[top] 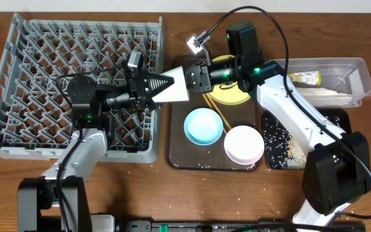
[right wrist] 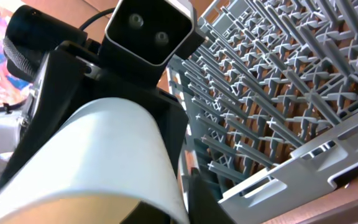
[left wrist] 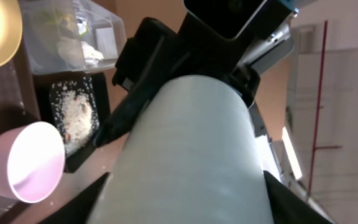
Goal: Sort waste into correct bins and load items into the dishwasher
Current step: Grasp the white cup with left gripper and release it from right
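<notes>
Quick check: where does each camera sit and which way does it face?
Overhead: above the table, looking straight down; both arms show, left gripper and right gripper on the white cup.
Left wrist: faces along the cup toward the black tray and clear tub; own fingers at the bottom corners.
Right wrist: faces across the cup toward the grey rack; own finger low.
Shared: the cup fills both wrist views.

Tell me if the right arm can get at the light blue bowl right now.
Probably not yet: the right gripper is closed on the white cup, shared with the left gripper. The light blue bowl itself sits uncovered nearby.
</notes>
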You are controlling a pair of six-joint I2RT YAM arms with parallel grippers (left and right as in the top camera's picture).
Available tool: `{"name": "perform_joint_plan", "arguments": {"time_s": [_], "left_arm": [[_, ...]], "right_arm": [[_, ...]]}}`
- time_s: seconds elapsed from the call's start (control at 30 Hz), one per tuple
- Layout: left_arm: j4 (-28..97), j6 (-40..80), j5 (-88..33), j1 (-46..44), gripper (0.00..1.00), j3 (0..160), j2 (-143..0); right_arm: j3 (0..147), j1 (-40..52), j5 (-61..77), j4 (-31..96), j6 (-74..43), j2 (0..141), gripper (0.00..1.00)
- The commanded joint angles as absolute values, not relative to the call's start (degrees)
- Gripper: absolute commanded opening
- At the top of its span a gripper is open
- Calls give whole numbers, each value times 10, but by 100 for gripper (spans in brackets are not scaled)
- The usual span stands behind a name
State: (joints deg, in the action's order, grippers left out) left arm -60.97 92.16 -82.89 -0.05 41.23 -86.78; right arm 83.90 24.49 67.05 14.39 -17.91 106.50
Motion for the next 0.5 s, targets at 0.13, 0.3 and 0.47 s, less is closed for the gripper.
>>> {"name": "perform_joint_plan", "arguments": {"time_s": [0.13,0.3,0.47], "left_arm": [[-612,922,-833,-4,47,424,-865],[-612,907,-834,10,40,423,-865],[-611,857,-829,44,31,424,-865]], "right_arm": [[839,247,677,143,-178,1058,38],[839,199,675,144,-178,1058,60],[839,120,650,179,-148,1058,86]]}}
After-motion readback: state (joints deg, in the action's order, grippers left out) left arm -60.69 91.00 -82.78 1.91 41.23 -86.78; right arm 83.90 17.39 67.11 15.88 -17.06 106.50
